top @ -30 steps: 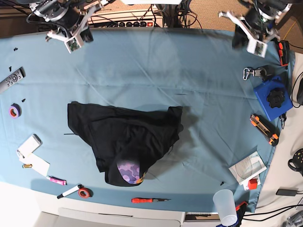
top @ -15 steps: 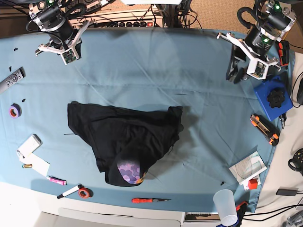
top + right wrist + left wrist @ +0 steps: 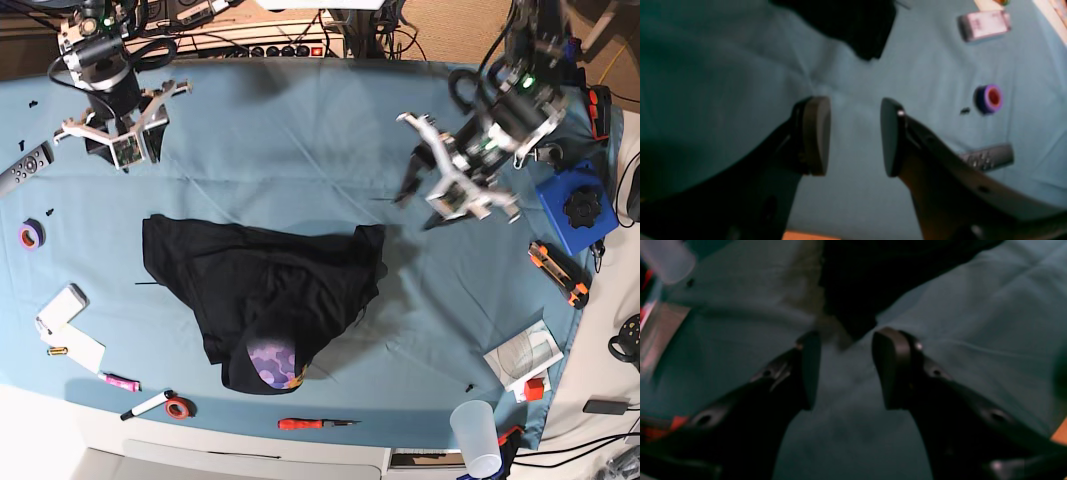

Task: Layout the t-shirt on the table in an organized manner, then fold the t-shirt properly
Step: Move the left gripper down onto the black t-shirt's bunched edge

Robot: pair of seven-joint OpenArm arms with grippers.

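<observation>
Both of your jaws stood released with nothing between them. Nearest the front edge of the table [image 3: 300, 110], a red screwdriver [image 3: 318, 423] lay just below the t-shirt [image 3: 262, 290], a clear cup [image 3: 476, 436] stood at the front corner on the left arm's side, and a marker [image 3: 146, 404] with a small red tape ring [image 3: 178, 407] sat toward the other front corner.

You had the t-shirt lying crumpled near the table's middle, slightly toward the front, its purple camo print [image 3: 272, 362] showing at the bottom of the heap. One dark flap spread out toward the right arm's side; another corner pointed toward the left arm.

Your left gripper [image 3: 440, 190] hovered above the blue cloth just beyond that corner, apart from the fabric. In its wrist view the left gripper [image 3: 845, 370] showed bare cloth between its pads, with the dark edge of the t-shirt [image 3: 873, 283] just ahead of the tips.

Your right gripper [image 3: 118, 140] hung near the far corner on its own side, well apart from the shirt. Its wrist view showed the right gripper [image 3: 855, 136] parted over bare cloth, with a purple tape roll [image 3: 988, 99] and a grey remote [image 3: 988, 156] off to one side and the shirt's black edge farther ahead.
</observation>
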